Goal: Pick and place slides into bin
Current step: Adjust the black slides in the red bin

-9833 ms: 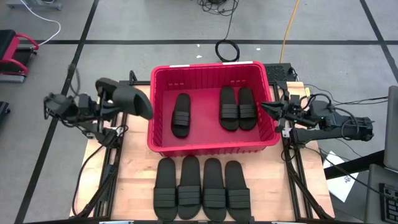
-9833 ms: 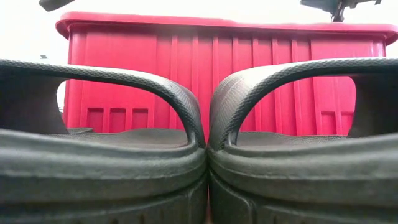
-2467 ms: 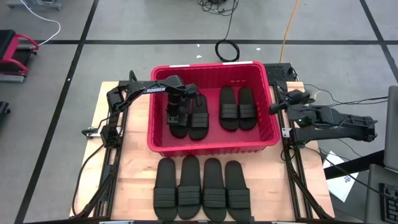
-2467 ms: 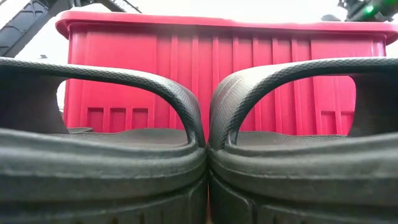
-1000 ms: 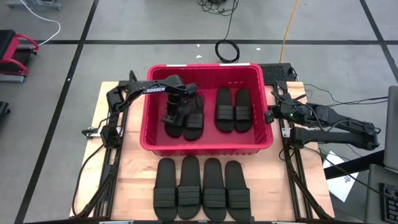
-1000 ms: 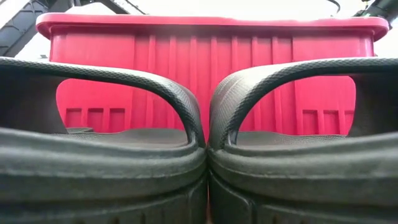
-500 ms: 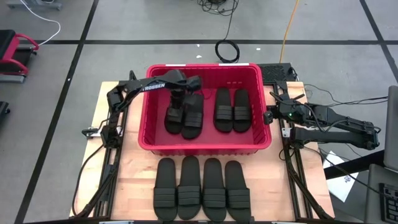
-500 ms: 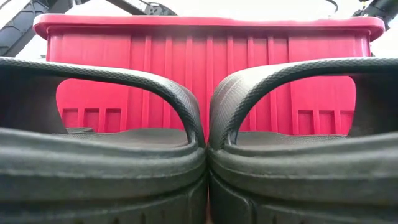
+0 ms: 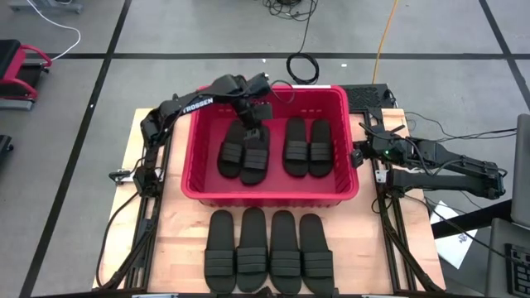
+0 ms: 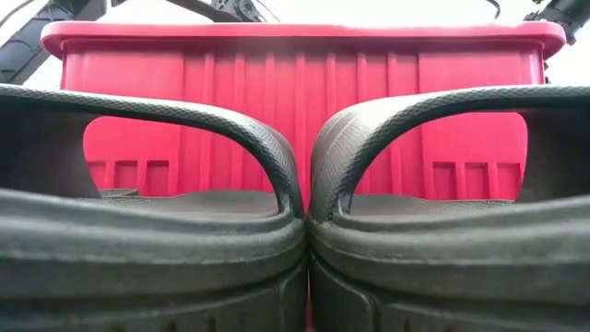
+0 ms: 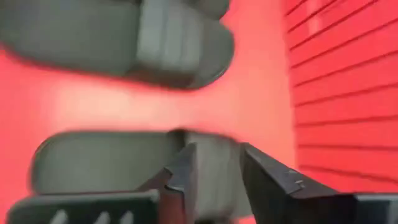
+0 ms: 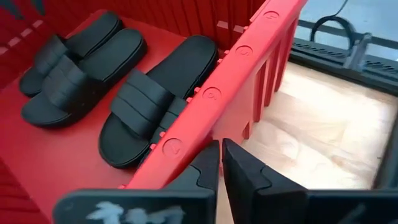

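Note:
The red bin point(image 9: 192, 178) stands at the table's far middle and holds four black slides: a left pair point(image 9: 243, 155) and a right pair point(image 9: 308, 147). Four more slides point(image 9: 269, 251) lie in a row on the table in front of it. My left gripper point(image 9: 251, 132) hangs open inside the bin, just above the far end of the left pair point(image 11: 112, 162). My right gripper point(image 9: 356, 156) is shut at the bin's right rim point(image 12: 205, 99). My right gripper lies with its shut fingers point(image 12: 208, 163) against the outer side of the bin's right rim point(image 12: 177, 148), coming slantwise down from the table's right. The bin stands flat on the table.
In the low view, two of the front slides point(image 10: 147, 184) fill the foreground with the bin's near wall point(image 10: 295, 92) behind them. Bare wood point(image 9: 166, 215) shows left of the bin. A cable coil point(image 9: 303, 66) lies on the floor beyond the table.
My left gripper has come down and gone in from the table's left, over the left pair of slides, which now lie in the bin. The bin has slid a little toward the table's left edge.

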Controlling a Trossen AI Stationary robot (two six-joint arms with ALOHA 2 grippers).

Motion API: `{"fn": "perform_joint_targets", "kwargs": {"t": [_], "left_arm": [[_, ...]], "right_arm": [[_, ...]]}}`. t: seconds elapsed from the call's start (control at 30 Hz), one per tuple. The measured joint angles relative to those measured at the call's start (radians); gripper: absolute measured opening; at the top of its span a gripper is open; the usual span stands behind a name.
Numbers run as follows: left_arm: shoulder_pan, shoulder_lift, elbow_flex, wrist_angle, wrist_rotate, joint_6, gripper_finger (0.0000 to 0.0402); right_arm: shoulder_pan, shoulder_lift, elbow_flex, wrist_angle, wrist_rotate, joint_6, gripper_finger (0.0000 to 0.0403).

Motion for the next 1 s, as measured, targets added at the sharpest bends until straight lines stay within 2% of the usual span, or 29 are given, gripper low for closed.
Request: {"fn": "perform_joint_targets", "kwargs": {"t": [0.13,0.3,0.43,0.53,0.73,0.83,0.9,1.0], "left_arm": [[-0.017,0.001,-0.038,0.018,0.022,0.012,0.0160],[-0.028,0.001,-0.122,0.020,-0.061,0.034,0.0207],[-0.029,0.002,-0.195,0.028,-0.127,0.073,0.0225],[-0.029,0.027,-0.210,0.027,-0.134,0.075,0.0229],[-0.039,0.116,-0.197,0.023,-0.125,0.081,0.0225],[-0.055,0.149,-0.184,-0.008,-0.087,0.100,0.0210],[-0.068,0.161,-0.168,-0.023,-0.070,0.112,0.0186],[-0.083,0.166,-0.126,-0.036,-0.074,0.146,0.0116]], "right_arm": [[0.000,0.000,0.000,0.001,-0.002,-0.002,0.0031],[0.000,0.000,0.000,-0.002,0.006,-0.008,0.0038],[0.000,0.000,0.000,-0.002,0.009,-0.017,0.0039],[0.000,0.000,0.000,-0.002,0.011,-0.017,0.0039],[0.000,-0.001,0.000,-0.001,-0.001,-0.016,0.0039],[0.000,-0.001,0.000,0.001,-0.003,-0.010,0.0039],[0.000,-0.001,0.000,0.003,-0.003,-0.009,0.0039],[0.000,-0.001,0.000,0.003,-0.004,-0.012,0.0039]]}}
